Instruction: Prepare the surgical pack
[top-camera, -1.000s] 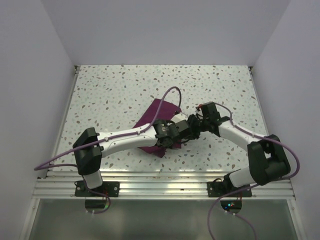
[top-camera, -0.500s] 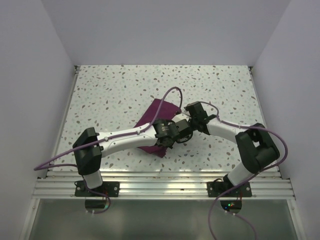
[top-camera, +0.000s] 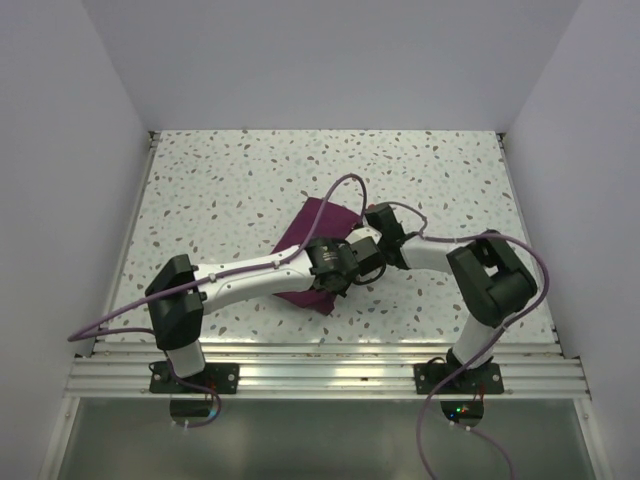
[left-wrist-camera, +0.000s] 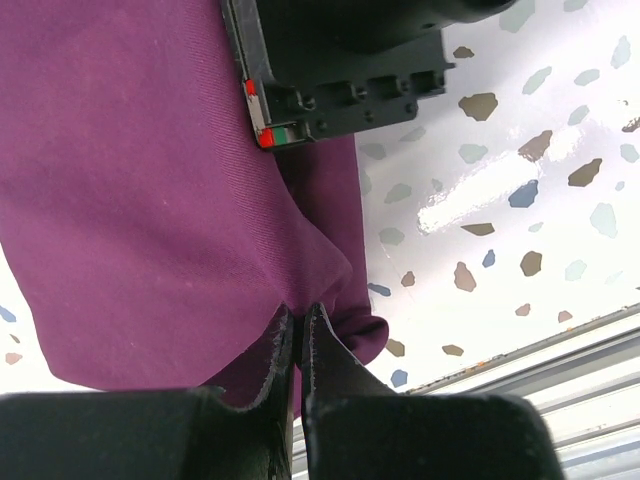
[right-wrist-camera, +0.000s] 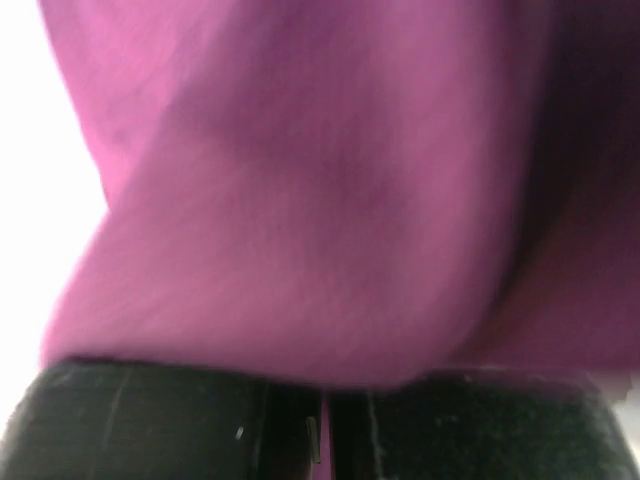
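The surgical pack is a folded dark purple cloth bundle in the middle of the speckled table. My left gripper reaches over it from the left. In the left wrist view that left gripper is shut, pinching a fold of the purple cloth near the bundle's right edge. My right gripper comes in from the right and meets the pack beside the left one. In the right wrist view blurred purple cloth fills the frame, and the right gripper is shut on a sliver of it. The pack's contents are hidden.
The right gripper's black body lies over the cloth just ahead of my left fingers. Speckled tabletop surrounds the pack. A metal rail runs along the near edge, and white walls close in left, right and back. Purple cables loop above both arms.
My right arm has swung left to the pack's right edge and its gripper has closed on the cloth. The left arm and its grip have not moved.
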